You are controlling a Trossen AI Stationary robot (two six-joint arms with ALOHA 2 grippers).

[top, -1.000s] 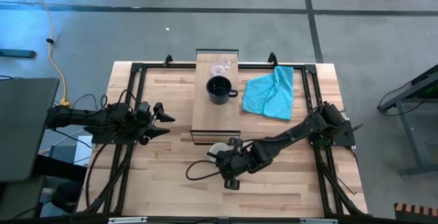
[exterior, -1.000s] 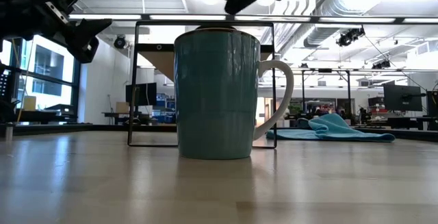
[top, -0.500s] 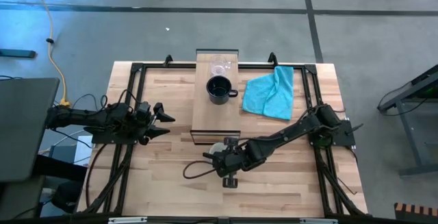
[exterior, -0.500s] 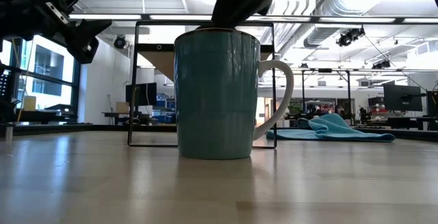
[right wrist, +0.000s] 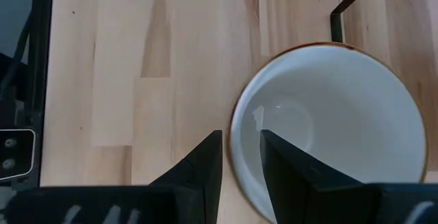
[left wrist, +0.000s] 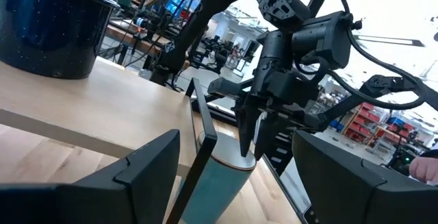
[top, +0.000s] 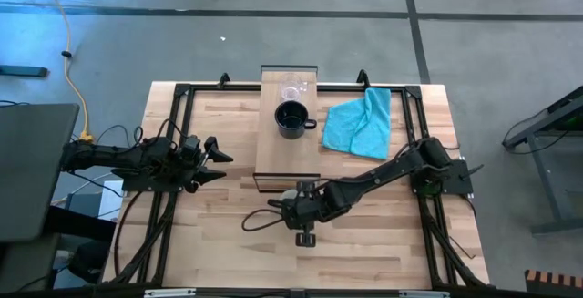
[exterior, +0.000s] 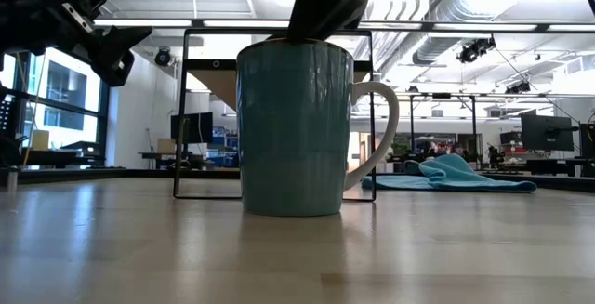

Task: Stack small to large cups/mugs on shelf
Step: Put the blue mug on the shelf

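Jaws of the right gripper (right wrist: 239, 166), slightly parted, now straddle the teal mug's (right wrist: 328, 125) rim after descending; grasp seems imminent; left gripper (top: 211, 159) waits open

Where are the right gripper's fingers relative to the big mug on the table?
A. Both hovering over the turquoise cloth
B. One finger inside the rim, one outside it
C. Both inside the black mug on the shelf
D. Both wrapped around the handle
B: in the right wrist view, the right gripper straddles the rim of the white-lined mug, with one finger inside and the other outside.
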